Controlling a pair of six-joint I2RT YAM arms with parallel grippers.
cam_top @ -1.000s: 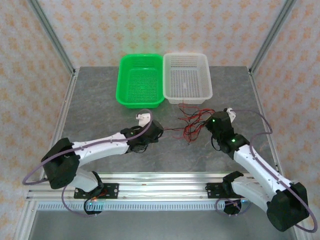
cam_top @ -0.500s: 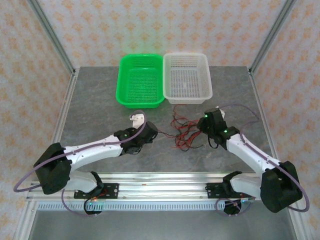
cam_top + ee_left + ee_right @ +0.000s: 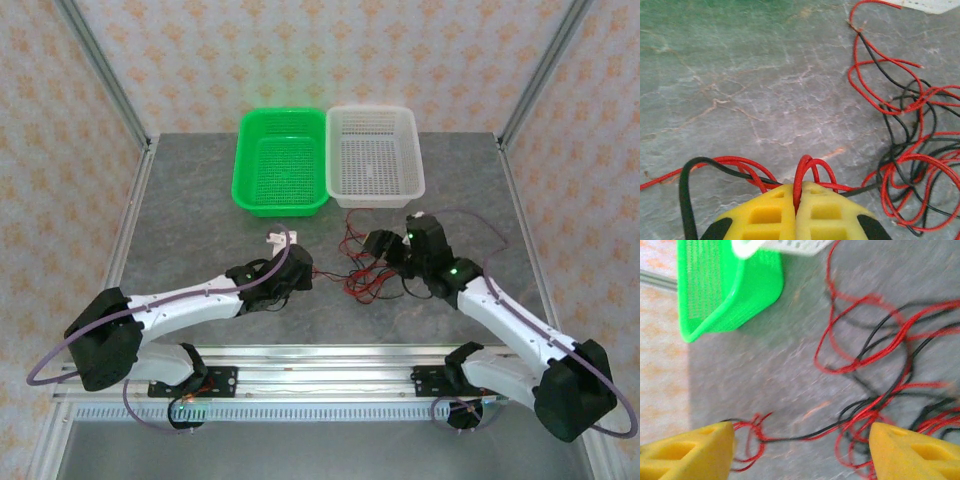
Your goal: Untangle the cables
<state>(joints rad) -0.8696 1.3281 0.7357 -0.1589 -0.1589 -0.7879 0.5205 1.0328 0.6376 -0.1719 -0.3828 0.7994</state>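
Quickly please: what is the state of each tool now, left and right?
Left tool: closed, pinching a red loop of the cables.
Right tool: open, holding nothing.

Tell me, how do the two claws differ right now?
The left claw is shut, its yellow fingers pressed together; the right claw is open, its fingers spread wide. The left claw pinches a loop of red cable; the right claw holds nothing, and the tangle of cables lies loose on the table beneath it. Both have yellow fingers and are well above the table, near the same tangle.
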